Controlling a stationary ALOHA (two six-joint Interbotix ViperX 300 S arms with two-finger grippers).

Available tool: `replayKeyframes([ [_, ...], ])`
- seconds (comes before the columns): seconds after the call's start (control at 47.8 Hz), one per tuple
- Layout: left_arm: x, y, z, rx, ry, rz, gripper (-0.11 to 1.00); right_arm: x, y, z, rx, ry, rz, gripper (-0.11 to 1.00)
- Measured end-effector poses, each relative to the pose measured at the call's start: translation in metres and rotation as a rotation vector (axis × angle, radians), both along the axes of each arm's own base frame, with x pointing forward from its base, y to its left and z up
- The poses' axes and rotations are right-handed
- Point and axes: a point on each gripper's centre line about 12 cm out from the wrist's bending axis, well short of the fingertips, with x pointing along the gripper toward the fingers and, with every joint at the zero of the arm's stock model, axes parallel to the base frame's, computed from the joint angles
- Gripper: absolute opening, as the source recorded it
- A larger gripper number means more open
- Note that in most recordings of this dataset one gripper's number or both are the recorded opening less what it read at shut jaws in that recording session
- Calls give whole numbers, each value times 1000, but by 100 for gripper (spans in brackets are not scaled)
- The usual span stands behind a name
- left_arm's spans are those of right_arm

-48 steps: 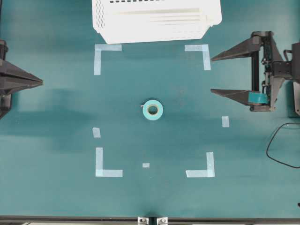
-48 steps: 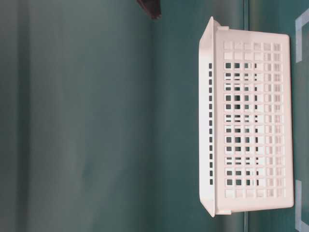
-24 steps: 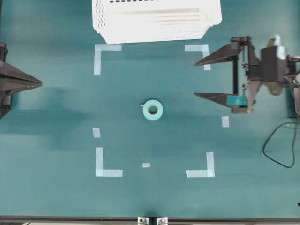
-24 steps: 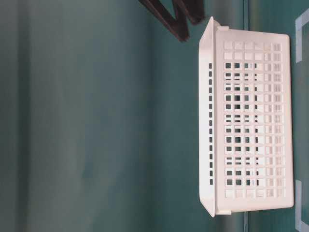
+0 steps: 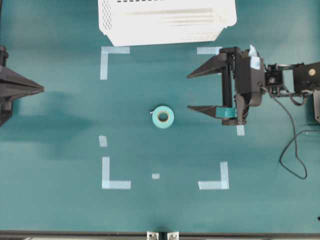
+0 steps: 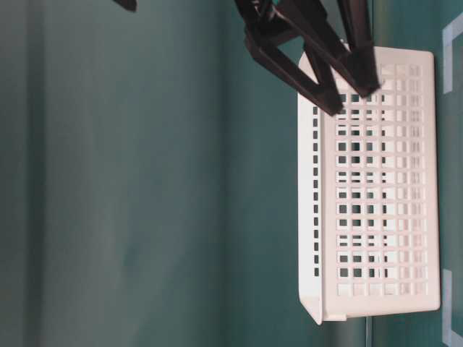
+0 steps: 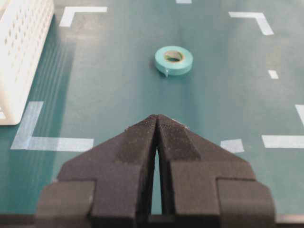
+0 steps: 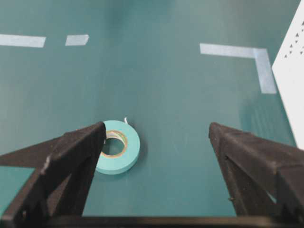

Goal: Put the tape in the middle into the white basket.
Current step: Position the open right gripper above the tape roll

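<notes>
At centre of table: tape [image 5: 163,117] lies flat on the teal surface, inside the pale corner marks [image 5: 114,172], touching nothing.
Far edge: white basket [image 5: 165,22] stands well apart from the roll.
Right gripper [image 5: 188,92]: jaws spread wide, holding nothing; tips just to the right of the roll in the overhead view.
Left gripper [image 7: 156,118]: fingers pressed together, nothing between them; at the left table edge, well apart from the roll.
</notes>
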Motion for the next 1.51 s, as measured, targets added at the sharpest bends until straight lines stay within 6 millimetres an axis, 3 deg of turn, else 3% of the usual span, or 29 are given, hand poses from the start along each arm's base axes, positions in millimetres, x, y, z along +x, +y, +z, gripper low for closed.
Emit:
replayKeyframes([
  [1.089,0,0,-1,3,2,3,-11,44,16,-47,41,182,18,100],
  [1.508,-1,1,-6,8,2,8,-11,50,19,-57,61,216,13,100],
])
